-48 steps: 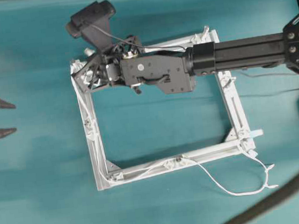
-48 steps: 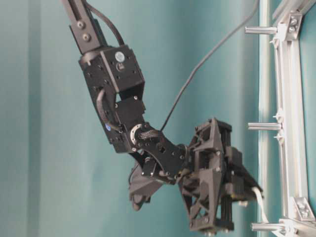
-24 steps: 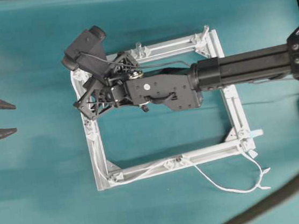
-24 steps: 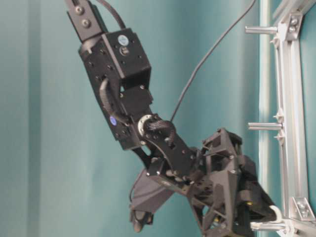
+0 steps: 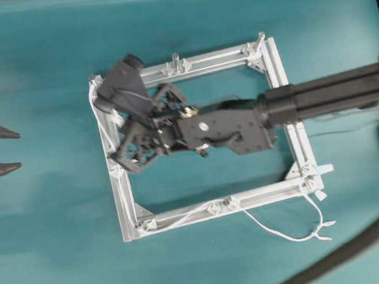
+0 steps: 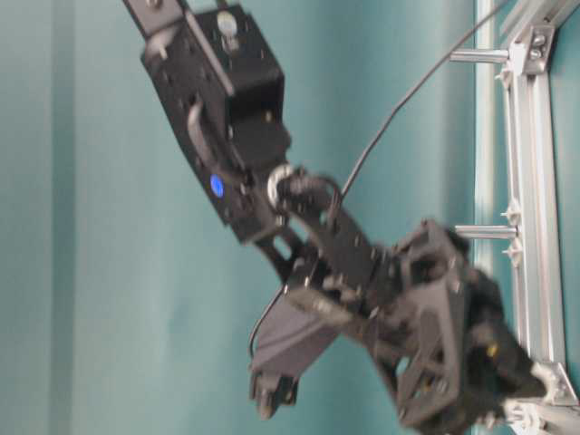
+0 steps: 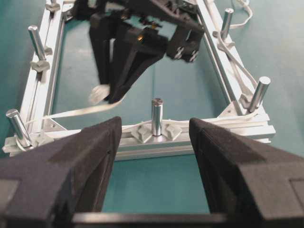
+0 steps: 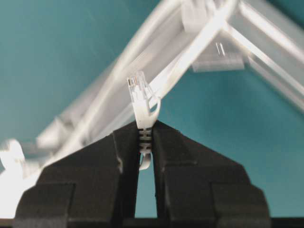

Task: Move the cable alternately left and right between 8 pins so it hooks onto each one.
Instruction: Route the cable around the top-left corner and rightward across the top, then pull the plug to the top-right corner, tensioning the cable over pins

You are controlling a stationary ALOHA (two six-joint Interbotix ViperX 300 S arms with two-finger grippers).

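Note:
The square silver frame (image 5: 289, 113) lies flat with short pins (image 5: 175, 60) standing on its rails. The white cable (image 5: 184, 216) runs along the near and left rails, and its loose tail (image 5: 289, 235) lies off the near right corner. My right gripper (image 5: 126, 153) reaches across to the left rail and is shut on the cable's clear plug end (image 8: 137, 95), which sticks up between the fingers (image 8: 123, 152). My left gripper (image 7: 152, 142) stands open outside the frame, facing a pin (image 7: 156, 116). The cable (image 7: 71, 110) leads from the right gripper to a corner pin (image 7: 14, 126).
A thick dark grey hose (image 5: 352, 250) crosses the near right corner of the teal table. The right arm (image 5: 321, 96) spans the frame's right rail. In the table-level view the frame (image 6: 535, 181) stands at the right, with the blurred right arm (image 6: 362, 272) beside it.
My right gripper has swung from the frame's far left corner down along the left rail, keeping the plug end. The loose tail has drawn in toward the frame. The left gripper has not moved.

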